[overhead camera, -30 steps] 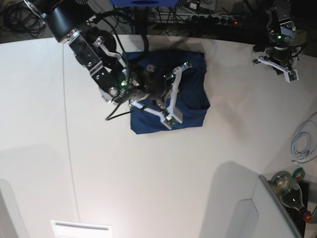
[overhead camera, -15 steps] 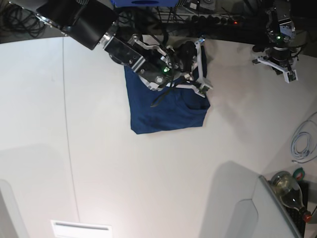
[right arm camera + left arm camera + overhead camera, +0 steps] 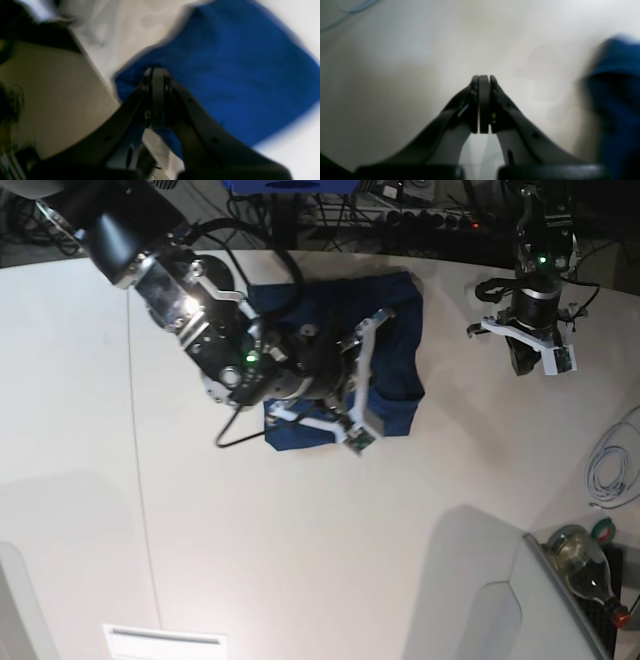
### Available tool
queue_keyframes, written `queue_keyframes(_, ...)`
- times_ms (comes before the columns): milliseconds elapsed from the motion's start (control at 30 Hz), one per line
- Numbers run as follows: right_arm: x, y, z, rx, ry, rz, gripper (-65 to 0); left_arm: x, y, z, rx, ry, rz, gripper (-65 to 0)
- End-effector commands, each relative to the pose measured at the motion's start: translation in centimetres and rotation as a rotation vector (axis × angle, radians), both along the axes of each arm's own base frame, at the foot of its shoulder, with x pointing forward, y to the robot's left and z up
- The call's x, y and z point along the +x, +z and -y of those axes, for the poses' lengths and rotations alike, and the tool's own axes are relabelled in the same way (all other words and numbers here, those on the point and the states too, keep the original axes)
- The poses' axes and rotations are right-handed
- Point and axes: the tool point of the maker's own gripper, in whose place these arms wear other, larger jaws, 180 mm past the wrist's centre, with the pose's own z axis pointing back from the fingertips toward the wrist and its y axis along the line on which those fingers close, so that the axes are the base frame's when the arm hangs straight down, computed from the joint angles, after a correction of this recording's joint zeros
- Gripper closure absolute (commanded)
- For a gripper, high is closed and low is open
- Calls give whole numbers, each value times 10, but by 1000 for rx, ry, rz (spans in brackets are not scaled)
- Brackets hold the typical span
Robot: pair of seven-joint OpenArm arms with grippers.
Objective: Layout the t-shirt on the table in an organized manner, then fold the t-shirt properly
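Note:
The t-shirt lies as a compact dark blue rectangle on the far middle of the white table. My right arm reaches across it from the left and covers much of it. In the right wrist view the right gripper is shut, its tips hovering over the t-shirt near one corner, with no fabric seen between the pads. My left arm hangs to the right of the shirt. The left gripper is shut and empty over bare table, with the blurred t-shirt at that view's right edge.
A thin dark seam crosses the table on the left. A pale cable and a green bottle sit at the right edge, beside a grey panel. Cables and a power strip run behind the far edge.
My right arm swung from the shirt's far edge back down over its middle and near side. My left arm moved left, closer to the shirt. Both grippers stayed shut.

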Motion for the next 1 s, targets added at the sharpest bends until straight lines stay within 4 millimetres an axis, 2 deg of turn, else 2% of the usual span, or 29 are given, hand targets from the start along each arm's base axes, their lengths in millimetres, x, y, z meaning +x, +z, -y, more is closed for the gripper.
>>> queue_keyframes(0,12,16,6,47,-39,33,-2,3,16,-4,-12,5,51,0)
queue_keyframes(67,28,19,36,48,-138,46,-2,2,24,2,-102,23,85,0)
queue_keyframes(133,39,18,62,37,-216,49,-2,3,24,17,-200,12,94,-8)
queue_keyframes(267,44,10,88,16,-289,34,-2,7,17,46,-314,-62,66,-357)
queue_keyframes(300,44,9,91,16,-296,31,-2,6,14,55,-325,-88,52,-410)
queue_keyframes(333,43,8,93,14,-304,28,-2,9,13,65,-333,-118,47,-433)
queue_keyframes(500,41,7,93,10,-269,38,-2,13,12,108,-406,-281,50,-462)
queue_keyframes(600,36,5,92,9,-233,42,-2,12,17,125,-449,-343,71,-538)
queue_keyframes(700,33,3,92,6,-225,40,-2,9,11,128,-467,-347,61,-574)
queue_keyframes(867,33,2,93,4,-225,37,-2,1,-5,130,-489,-314,27,-573)
queue_keyframes(967,33,2,93,4,-225,37,-2,-6,-22,125,-494,-284,-14,-573)
